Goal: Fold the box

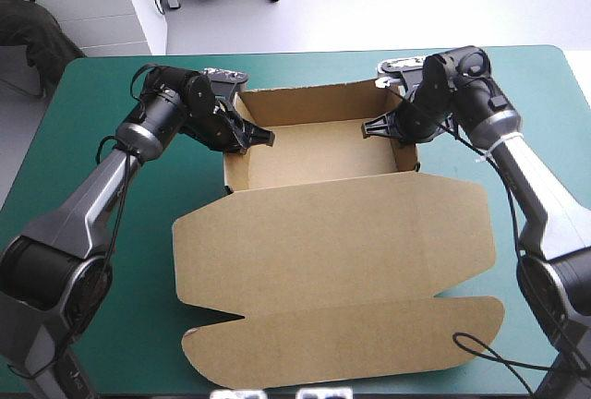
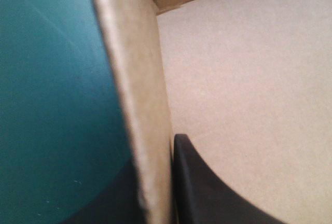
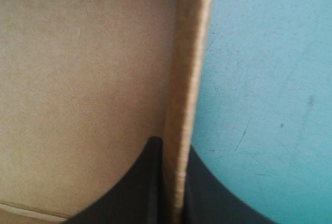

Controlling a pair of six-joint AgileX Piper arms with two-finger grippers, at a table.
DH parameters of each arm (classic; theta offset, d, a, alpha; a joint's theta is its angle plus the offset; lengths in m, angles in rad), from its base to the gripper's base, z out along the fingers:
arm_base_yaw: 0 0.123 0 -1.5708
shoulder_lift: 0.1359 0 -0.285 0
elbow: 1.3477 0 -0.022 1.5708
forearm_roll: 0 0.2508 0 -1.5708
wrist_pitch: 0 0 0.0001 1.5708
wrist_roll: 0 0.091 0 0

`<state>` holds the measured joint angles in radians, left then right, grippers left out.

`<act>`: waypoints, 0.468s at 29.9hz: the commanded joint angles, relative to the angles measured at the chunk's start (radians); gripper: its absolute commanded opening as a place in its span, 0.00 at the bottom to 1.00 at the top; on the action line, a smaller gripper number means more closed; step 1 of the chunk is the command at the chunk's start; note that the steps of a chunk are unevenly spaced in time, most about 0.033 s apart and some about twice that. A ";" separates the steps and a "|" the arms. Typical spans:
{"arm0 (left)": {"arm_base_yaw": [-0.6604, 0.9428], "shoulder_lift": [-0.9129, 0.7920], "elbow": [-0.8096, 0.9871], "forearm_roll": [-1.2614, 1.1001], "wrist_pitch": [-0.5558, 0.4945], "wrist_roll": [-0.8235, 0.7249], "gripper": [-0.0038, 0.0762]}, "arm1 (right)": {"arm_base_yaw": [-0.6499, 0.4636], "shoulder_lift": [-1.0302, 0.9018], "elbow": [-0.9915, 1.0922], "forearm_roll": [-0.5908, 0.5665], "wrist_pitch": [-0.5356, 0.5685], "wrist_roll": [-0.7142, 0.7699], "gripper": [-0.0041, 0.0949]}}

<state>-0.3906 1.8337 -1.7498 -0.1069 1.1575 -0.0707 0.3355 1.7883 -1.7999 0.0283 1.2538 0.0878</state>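
Observation:
The brown box (image 1: 323,154) stands as an open tray at the middle of the table, its lid (image 1: 332,233) lying flat toward the near edge. My left gripper (image 1: 254,136) grips the tray's left wall (image 2: 140,105), one finger (image 2: 207,193) inside the tray and the other outside. My right gripper (image 1: 383,126) holds the right wall (image 3: 189,68) the same way, with one finger (image 3: 140,182) inside and the wall's thin edge between the pair. Both walls stand upright.
Bare teal-green cover (image 1: 111,233) lies to the left and right of the box. The lid's front flap (image 1: 342,339) reaches close to the table's near edge. The tray's back wall (image 1: 319,103) stands near the far edge.

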 commanded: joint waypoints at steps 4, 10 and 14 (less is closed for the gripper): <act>-0.009 0.016 -0.032 0.047 0.095 0.096 0.04 | 0.002 0.044 -0.028 0.019 -0.006 -0.045 0.03; -0.009 0.055 -0.032 0.100 0.104 0.092 0.04 | 0.002 0.111 -0.028 0.030 -0.006 -0.042 0.02; -0.009 0.085 -0.032 0.085 0.104 0.085 0.04 | 0.002 0.133 -0.028 0.047 -0.006 -0.038 0.02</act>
<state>-0.3906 1.9584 -1.7510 -0.0282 1.1894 -0.0637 0.3398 1.9685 -1.7989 0.0787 1.2526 0.0834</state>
